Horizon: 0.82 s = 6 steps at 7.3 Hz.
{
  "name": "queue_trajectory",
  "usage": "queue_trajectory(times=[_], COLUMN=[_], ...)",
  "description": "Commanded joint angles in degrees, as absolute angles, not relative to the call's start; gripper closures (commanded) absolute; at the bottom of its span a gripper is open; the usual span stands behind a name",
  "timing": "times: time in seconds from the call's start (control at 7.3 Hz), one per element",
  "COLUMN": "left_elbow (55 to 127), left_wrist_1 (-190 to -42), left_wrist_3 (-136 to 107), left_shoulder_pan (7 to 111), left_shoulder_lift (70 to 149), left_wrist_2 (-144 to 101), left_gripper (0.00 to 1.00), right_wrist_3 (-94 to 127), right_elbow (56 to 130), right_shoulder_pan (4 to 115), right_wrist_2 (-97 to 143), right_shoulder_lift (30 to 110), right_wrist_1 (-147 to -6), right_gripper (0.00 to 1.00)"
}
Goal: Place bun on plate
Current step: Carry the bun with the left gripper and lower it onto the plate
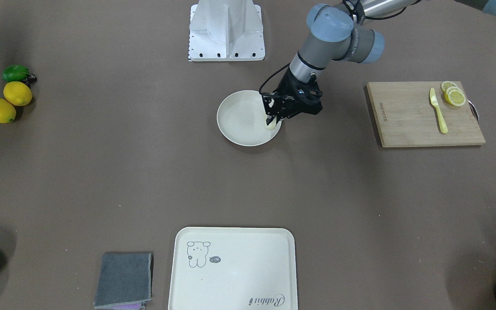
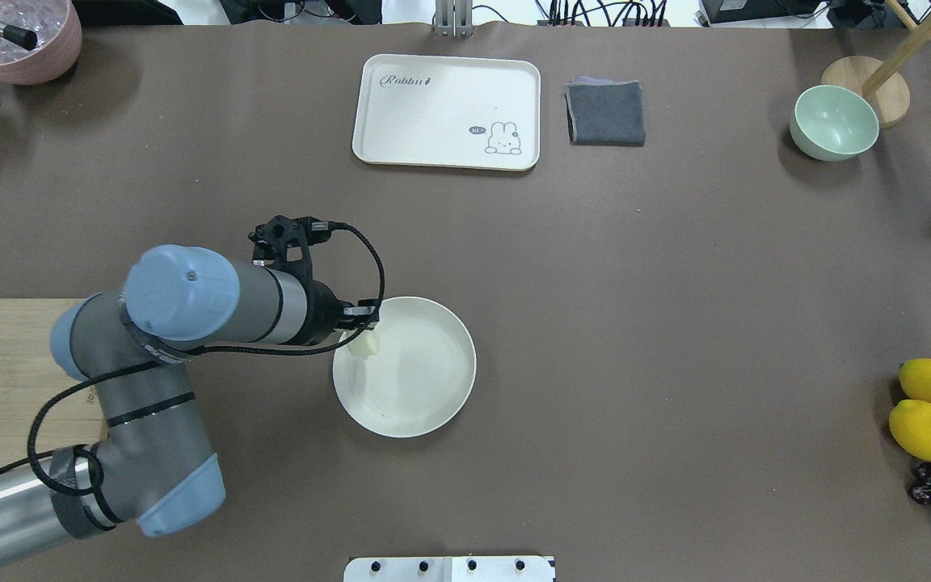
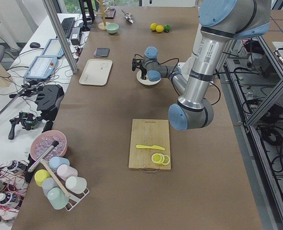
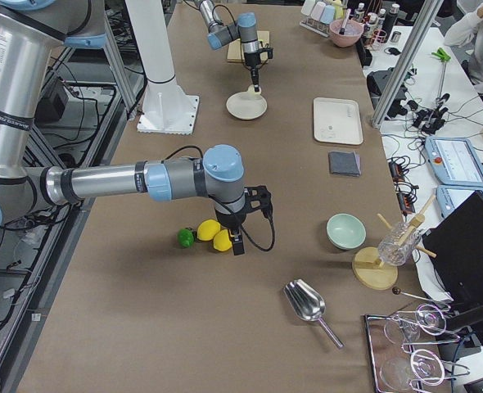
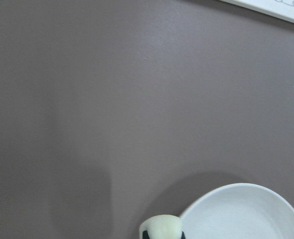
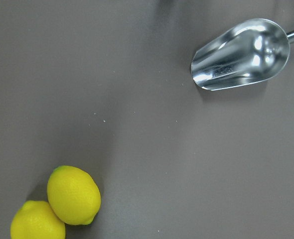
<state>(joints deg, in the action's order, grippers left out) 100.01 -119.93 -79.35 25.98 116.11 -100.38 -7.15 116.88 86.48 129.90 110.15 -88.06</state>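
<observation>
The round cream-white plate (image 1: 239, 122) (image 2: 421, 380) lies mid-table in front of the robot's base. My left gripper (image 1: 272, 119) (image 2: 362, 330) points down over the plate's rim on the cutting-board side, shut on the small pale bun (image 1: 270, 125) (image 2: 365, 344). In the left wrist view the bun (image 5: 161, 226) shows at the bottom edge beside the plate (image 5: 246, 214). Whether the bun touches the plate I cannot tell. My right gripper (image 4: 238, 244) shows only in the exterior right view, raised near the lemons (image 4: 213, 233); I cannot tell whether it is open or shut.
A wooden cutting board (image 1: 407, 120) holds lemon slices (image 1: 454, 94) and a yellow knife (image 1: 438, 111). A rabbit-drawing tray (image 1: 248, 262), grey cloth (image 1: 124, 277) and green bowl (image 2: 834, 123) line the far side. Lemons (image 2: 926, 408) and a metal scoop (image 6: 241, 55) lie toward the robot's right end.
</observation>
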Motion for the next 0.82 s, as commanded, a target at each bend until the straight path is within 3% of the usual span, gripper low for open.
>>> queue_trajectory(times=[0.0, 0.14, 0.27, 0.41, 0.55, 0.68], left_elbow=[97.91, 97.82, 97.82, 97.91, 98.00, 98.35], left_wrist_1=[-119.44, -119.53, -119.53, -119.53, -119.53, -119.53], left_wrist_3=[-81.56, -81.56, -81.48, -81.47, -81.56, -81.48], left_shoulder_pan=[22.59, 22.24, 21.98, 21.10, 19.18, 18.99], left_shoulder_lift=[119.00, 118.83, 118.57, 118.56, 118.65, 118.74], left_wrist_2=[-96.42, -95.81, -95.19, -93.71, -91.17, -91.06], left_gripper=[0.76, 0.74, 0.54, 0.23, 0.10, 0.04], right_wrist_3=[-12.55, -14.83, -14.24, -14.15, -14.15, -14.24], right_elbow=[115.67, 114.36, 114.43, 114.35, 114.35, 114.35], right_shoulder_pan=[89.20, 90.25, 91.66, 92.45, 92.81, 93.16], right_wrist_2=[130.60, 132.87, 132.72, 132.45, 132.54, 132.71], right_shoulder_lift=[112.40, 112.93, 112.85, 112.94, 112.94, 112.94], right_wrist_1=[-88.07, -87.98, -87.98, -87.98, -88.07, -87.98], right_gripper=[0.00, 0.00, 0.00, 0.00, 0.00, 0.00])
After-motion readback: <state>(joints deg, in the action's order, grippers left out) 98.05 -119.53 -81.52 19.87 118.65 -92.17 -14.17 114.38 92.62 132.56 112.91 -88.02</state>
